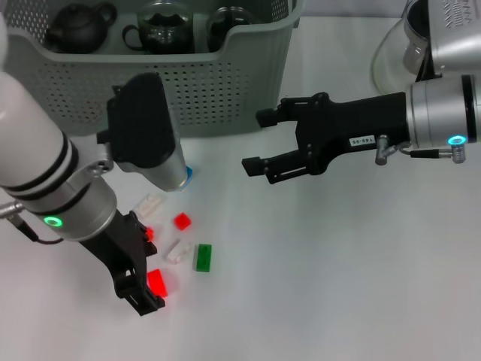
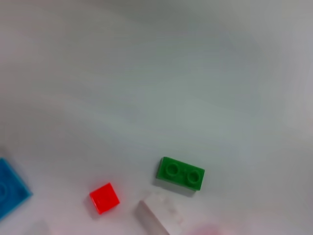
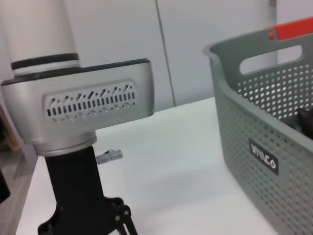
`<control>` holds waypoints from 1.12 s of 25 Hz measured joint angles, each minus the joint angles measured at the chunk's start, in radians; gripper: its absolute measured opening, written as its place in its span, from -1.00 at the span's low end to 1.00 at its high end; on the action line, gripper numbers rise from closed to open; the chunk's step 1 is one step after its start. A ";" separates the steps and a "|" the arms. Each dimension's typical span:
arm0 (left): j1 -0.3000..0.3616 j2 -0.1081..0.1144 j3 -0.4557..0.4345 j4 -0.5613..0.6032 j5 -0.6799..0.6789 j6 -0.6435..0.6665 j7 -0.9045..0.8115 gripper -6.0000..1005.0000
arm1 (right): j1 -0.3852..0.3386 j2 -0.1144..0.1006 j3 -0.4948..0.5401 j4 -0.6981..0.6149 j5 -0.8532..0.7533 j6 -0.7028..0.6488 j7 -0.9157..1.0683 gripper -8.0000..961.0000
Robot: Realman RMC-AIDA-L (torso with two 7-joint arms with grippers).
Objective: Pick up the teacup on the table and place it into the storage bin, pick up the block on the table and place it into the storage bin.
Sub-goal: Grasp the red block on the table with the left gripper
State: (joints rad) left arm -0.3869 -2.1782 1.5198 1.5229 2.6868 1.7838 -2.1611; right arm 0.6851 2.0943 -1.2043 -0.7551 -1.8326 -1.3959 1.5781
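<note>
The grey-green storage bin (image 1: 225,90) stands at the back left, with its label side in the right wrist view (image 3: 254,147). Inside it sit a dark teacup (image 1: 161,31), a second dark cup (image 1: 228,22) and a teapot (image 1: 79,26). Loose blocks lie in front: a large red one (image 1: 156,282), a small red one (image 1: 182,220) (image 2: 104,198), a green one (image 1: 203,257) (image 2: 180,174) and a white one (image 1: 176,250). My left gripper (image 1: 139,289) is down at the table, right beside the large red block. My right gripper (image 1: 257,141) hovers open and empty by the bin's front right corner.
A blue block (image 1: 188,174) (image 2: 10,193) peeks from behind my left wrist, and another white block (image 1: 149,203) lies nearby. A glass vessel (image 1: 402,49) stands at the back right. Bare white table (image 1: 338,286) spreads to the front right.
</note>
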 joint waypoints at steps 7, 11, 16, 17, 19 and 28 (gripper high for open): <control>0.003 0.000 0.044 -0.013 0.006 -0.030 -0.053 0.65 | 0.032 0.004 -0.003 0.050 -0.035 0.015 -0.034 0.93; 0.003 0.000 0.065 -0.016 0.022 -0.047 -0.079 0.65 | 0.041 0.002 -0.004 0.067 -0.036 0.033 -0.043 0.93; 0.003 0.000 0.073 -0.033 0.027 -0.061 -0.086 0.64 | 0.041 0.001 -0.005 0.068 -0.036 0.038 -0.044 0.93; 0.003 0.000 0.074 -0.040 0.027 -0.066 -0.086 0.64 | 0.041 0.001 -0.005 0.068 -0.036 0.040 -0.044 0.93; 0.001 0.000 0.078 -0.052 0.027 -0.072 -0.087 0.64 | 0.041 0.001 -0.005 0.068 -0.036 0.045 -0.044 0.93; 0.001 0.000 0.109 -0.059 0.027 -0.085 -0.080 0.64 | 0.036 0.001 -0.009 0.068 -0.036 0.057 -0.044 0.93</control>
State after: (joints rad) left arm -0.3862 -2.1783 1.6289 1.4638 2.7136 1.6986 -2.2411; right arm 0.7208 2.0954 -1.2132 -0.6872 -1.8684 -1.3389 1.5338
